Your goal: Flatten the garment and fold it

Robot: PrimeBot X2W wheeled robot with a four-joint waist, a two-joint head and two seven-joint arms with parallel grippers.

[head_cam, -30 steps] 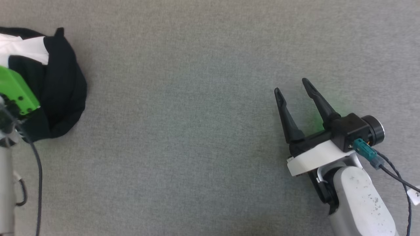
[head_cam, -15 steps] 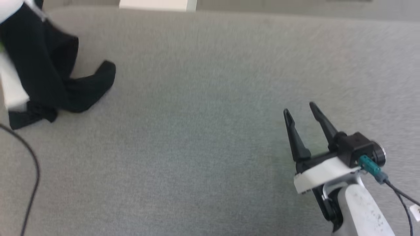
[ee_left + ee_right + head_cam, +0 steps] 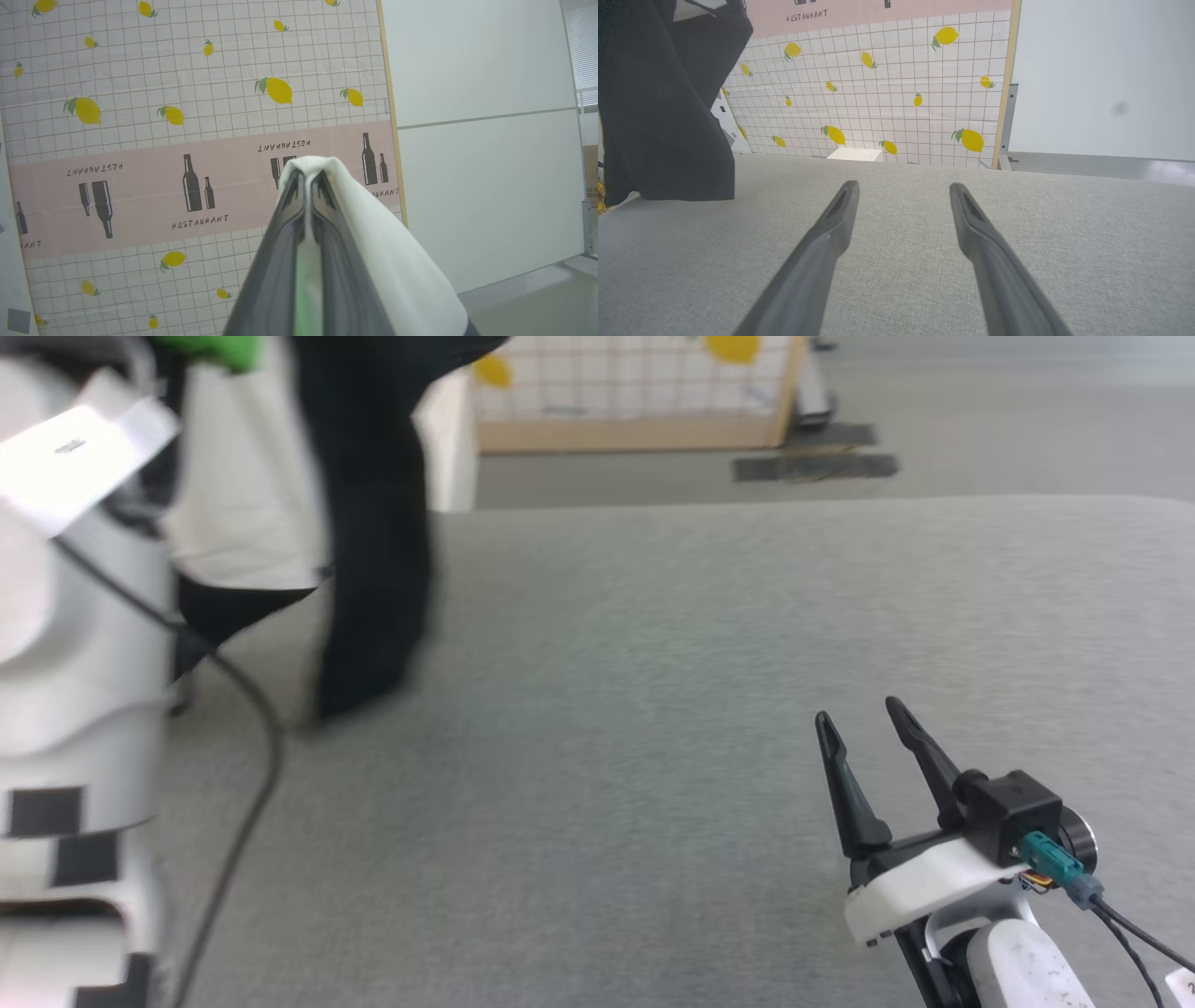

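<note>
The garment (image 3: 373, 523) hangs in the air at the upper left of the head view, a black sleeve dangling beside its white body (image 3: 247, 495); the lowest black end reaches down near the grey table (image 3: 653, 709). In the left wrist view my left gripper (image 3: 306, 175) is shut on a fold of the garment's white cloth (image 3: 387, 242), which drapes over the right finger. My right gripper (image 3: 857, 712) hovers low over the table at the lower right, open and holding nothing. The right wrist view shows its fingers (image 3: 903, 186) spread wide, with the garment's dark cloth (image 3: 668, 116) hanging at far left.
My pale left forearm (image 3: 75, 644) and its cable fill the left edge of the head view. A lemon-print partition (image 3: 887, 93) stands beyond the table's far edge, with a white box (image 3: 854, 154) at its foot. Dark floor mats (image 3: 812, 467) lie behind.
The left gripper has closed on the garment and lifted it off the table, so it now hangs. The head camera has tilted up. The right gripper stays open but has moved up and sideways.
</note>
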